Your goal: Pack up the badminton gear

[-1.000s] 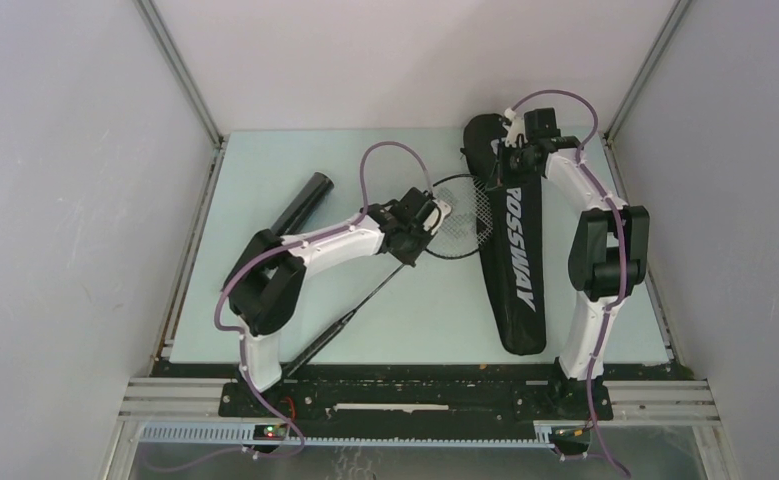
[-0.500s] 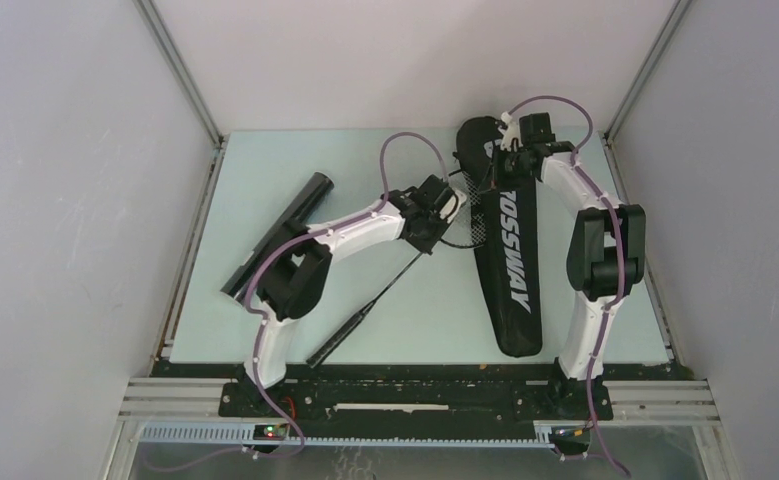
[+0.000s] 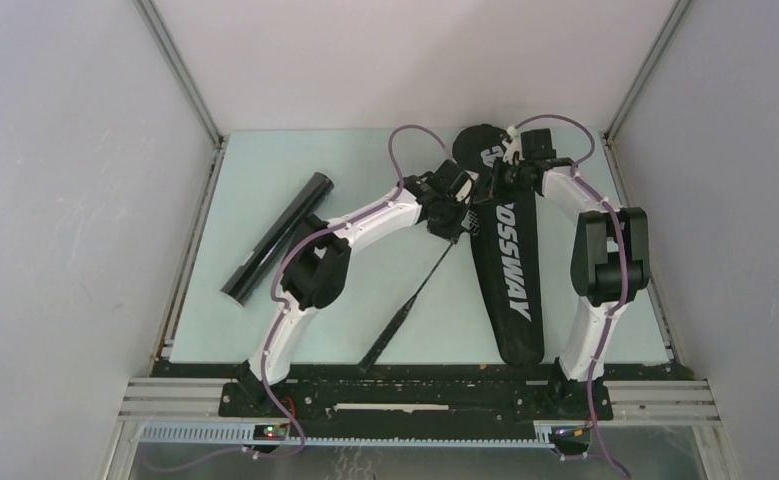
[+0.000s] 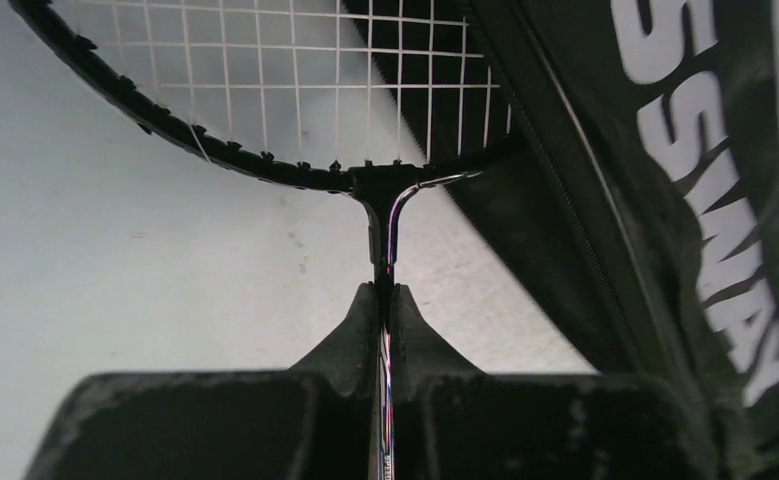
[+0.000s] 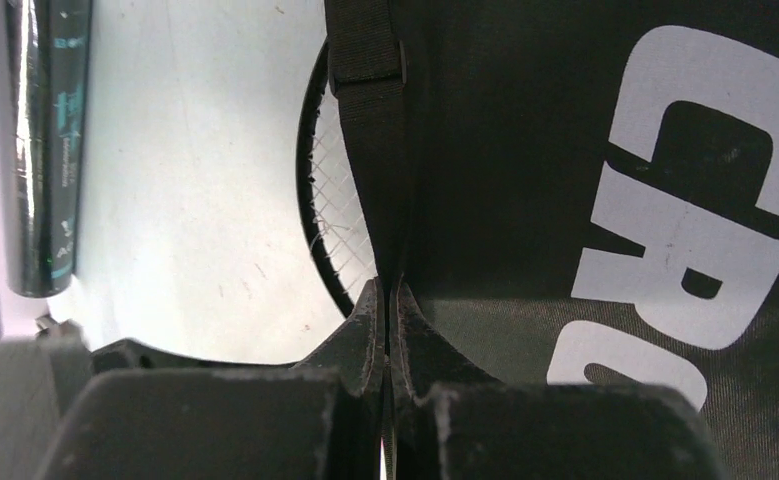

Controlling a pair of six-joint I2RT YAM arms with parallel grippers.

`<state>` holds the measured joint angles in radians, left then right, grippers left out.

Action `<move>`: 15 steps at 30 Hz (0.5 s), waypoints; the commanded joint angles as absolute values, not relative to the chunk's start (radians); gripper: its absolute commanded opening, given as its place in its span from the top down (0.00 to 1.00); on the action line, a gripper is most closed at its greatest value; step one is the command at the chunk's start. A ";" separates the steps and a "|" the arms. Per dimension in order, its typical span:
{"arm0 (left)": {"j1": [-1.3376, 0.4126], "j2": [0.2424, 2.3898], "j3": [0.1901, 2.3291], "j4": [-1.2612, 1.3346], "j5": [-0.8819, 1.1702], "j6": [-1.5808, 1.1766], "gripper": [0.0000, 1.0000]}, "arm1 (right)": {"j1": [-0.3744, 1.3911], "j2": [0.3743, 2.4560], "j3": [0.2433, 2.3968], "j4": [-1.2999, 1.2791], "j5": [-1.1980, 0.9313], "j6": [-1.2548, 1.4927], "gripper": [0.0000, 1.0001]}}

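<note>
While the left hand sits in the upper middle of the overhead view, its two fingers are pressed onto the thin shaft of a black badminton racket, pinching it just below the throat. The left wrist view shows the shaft running straight up out of the closed fingers to the strung head, which fills the top of that frame. The right part of the head passes behind the zipped edge of the black racket bag. From the hand, the racket's shaft and grip slant down and to the left, the grip's end near the lower edge of the tabletop.

The bag lies lengthwise right of centre, white lettering up, its wide end at the top of the frame. There the right hand is pinched shut on a black webbing strap at the bag's edge. In the right wrist view the strap drops straight into the closed fingers. A curve of the racket's rim and strings shows just left of the strap.

A long black tube lies diagonally at centre left of the tabletop, well apart from both hands.
</note>
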<state>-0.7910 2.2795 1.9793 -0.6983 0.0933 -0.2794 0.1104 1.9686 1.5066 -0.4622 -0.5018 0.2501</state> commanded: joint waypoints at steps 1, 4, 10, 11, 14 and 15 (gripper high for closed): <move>-0.773 2.296 2.066 -0.591 0.196 -0.520 1.00 | 0.098 1.879 1.474 -0.364 -0.563 0.373 1.00; -0.763 2.316 2.068 -0.541 0.196 -0.630 1.00 | 0.086 1.877 1.466 -0.351 -0.586 0.409 1.00; -0.761 2.369 2.076 -0.397 0.217 -0.787 1.00 | 0.066 1.898 1.477 -0.363 -0.616 0.410 1.00; -0.762 2.383 2.092 -0.371 0.231 -0.790 1.00 | 0.065 1.901 1.480 -0.372 -0.615 0.405 1.00; -0.752 2.410 2.119 -0.304 0.280 -0.785 1.00 | 0.063 1.903 1.492 -0.393 -0.618 0.380 1.00; -0.745 2.418 2.124 -0.272 0.310 -0.796 1.00 | 0.063 1.905 1.500 -0.407 -0.617 0.371 1.00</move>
